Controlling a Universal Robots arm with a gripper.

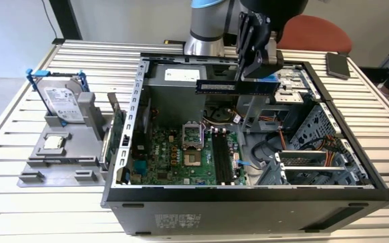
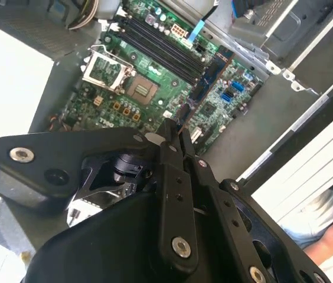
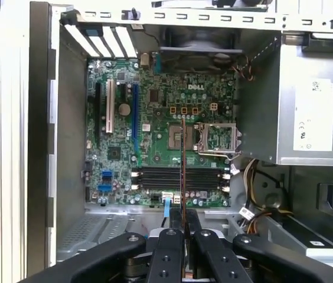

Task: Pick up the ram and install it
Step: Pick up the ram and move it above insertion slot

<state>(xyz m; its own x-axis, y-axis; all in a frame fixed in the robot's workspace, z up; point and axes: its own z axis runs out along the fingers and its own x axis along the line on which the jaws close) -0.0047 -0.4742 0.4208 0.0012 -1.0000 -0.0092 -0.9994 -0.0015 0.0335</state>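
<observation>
Tool (image 1: 254, 77) clamped on the ram (image 1: 218, 86) holds it level and on edge in the upper middle of the exterior view, above the open computer case (image 1: 248, 195), probably so its contact edge faces down. In the first wrist view the stick runs crosswise to the memory slots (image 3: 154, 177), not yet lined up.

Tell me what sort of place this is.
Probably a robotics lab or test bench for computer assembly: an open PC case sits on a slatted table, a robot arm holds the ram above it, and a hard drive stands beside.
</observation>
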